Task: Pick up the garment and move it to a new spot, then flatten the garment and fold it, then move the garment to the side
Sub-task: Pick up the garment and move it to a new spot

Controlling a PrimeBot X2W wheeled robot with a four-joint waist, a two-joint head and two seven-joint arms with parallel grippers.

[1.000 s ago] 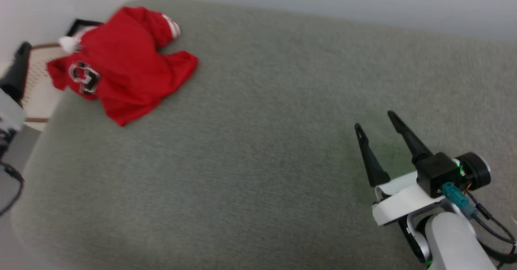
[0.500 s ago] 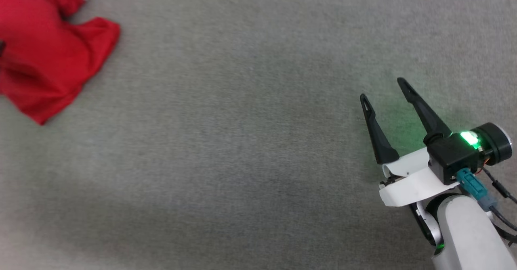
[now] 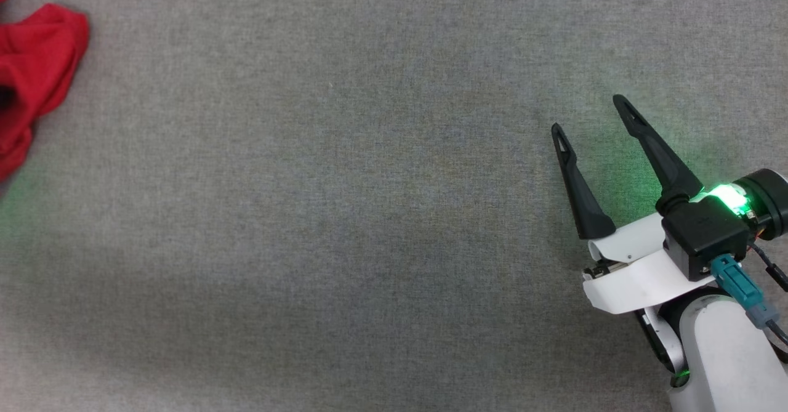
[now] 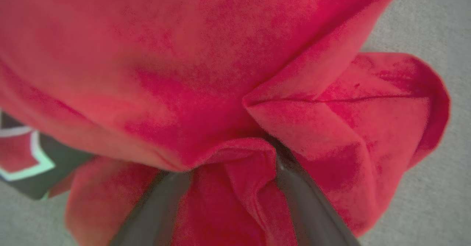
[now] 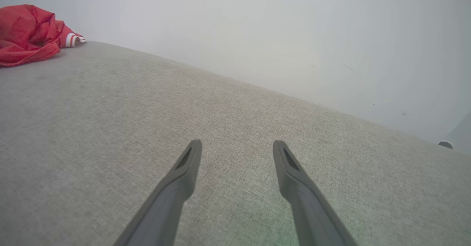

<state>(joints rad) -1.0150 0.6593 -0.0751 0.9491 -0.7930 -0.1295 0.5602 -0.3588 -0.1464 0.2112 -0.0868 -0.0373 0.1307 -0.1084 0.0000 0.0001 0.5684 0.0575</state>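
Draping the spread left end effector, the garment bunches on upholstery.

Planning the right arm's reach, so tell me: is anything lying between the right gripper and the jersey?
Nothing visible does. Only bare grey surface lies between the right gripper and the jersey, which sits far off to its left.

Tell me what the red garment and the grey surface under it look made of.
The garment: soft, matte knit cloth, likely a synthetic jersey; it falls in limp folds. The surface: grey woven upholstery, matte; fine weave grain shows.
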